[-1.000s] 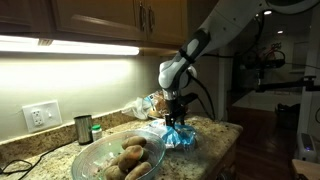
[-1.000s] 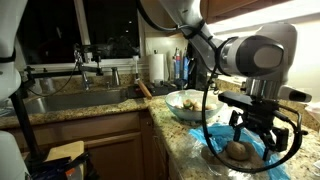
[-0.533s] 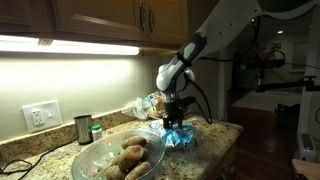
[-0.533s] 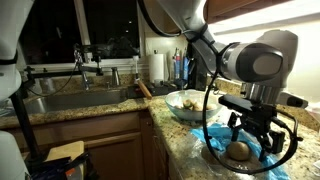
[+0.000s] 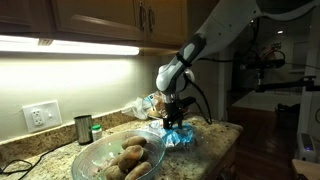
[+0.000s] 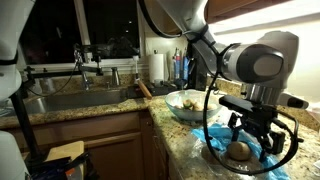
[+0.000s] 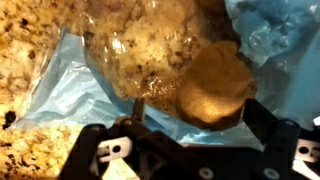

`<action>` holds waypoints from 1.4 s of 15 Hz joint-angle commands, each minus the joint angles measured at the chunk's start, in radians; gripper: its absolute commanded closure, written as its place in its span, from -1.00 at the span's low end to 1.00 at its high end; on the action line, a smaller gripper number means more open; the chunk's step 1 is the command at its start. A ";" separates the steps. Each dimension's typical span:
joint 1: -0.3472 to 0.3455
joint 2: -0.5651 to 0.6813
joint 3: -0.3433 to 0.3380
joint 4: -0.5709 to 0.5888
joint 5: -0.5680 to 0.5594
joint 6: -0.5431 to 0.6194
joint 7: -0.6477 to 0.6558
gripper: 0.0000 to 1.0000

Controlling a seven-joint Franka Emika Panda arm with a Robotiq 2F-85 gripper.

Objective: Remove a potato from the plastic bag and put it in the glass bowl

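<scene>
The plastic bag [image 5: 181,139] is bluish, crinkly and see-through, and lies flat on the granite counter; it also shows in an exterior view [image 6: 222,148] and in the wrist view [image 7: 70,85]. A brown potato [image 7: 212,85] rests on it, also seen in an exterior view [image 6: 238,151]. My gripper [image 7: 193,108] is open and hangs straight over the potato, with a finger on each side; it shows in both exterior views [image 5: 177,122] [image 6: 256,142]. The left finger stands clear of the potato. The glass bowl [image 5: 88,158] holds several potatoes and stands beside the bag; it also shows in an exterior view [image 6: 170,101].
A small dark metal cup [image 5: 83,128] and a green-topped jar [image 5: 96,131] stand by the wall behind the bowl. Another clear bag [image 5: 148,103] lies behind the arm. A sink [image 6: 70,100] and a paper towel roll [image 6: 157,67] are further along. The counter edge [image 6: 185,150] is close by.
The gripper came down slightly toward the potato between one second and half a second ago. Since then nothing has visibly moved.
</scene>
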 commanded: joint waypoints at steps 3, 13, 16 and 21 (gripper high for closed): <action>-0.019 0.001 0.010 0.017 0.023 -0.013 -0.020 -0.21; -0.024 0.002 0.010 0.024 0.035 -0.026 -0.018 0.28; -0.023 -0.003 0.008 0.021 0.033 -0.033 -0.017 0.28; -0.019 -0.020 0.002 0.010 0.025 -0.044 -0.009 0.28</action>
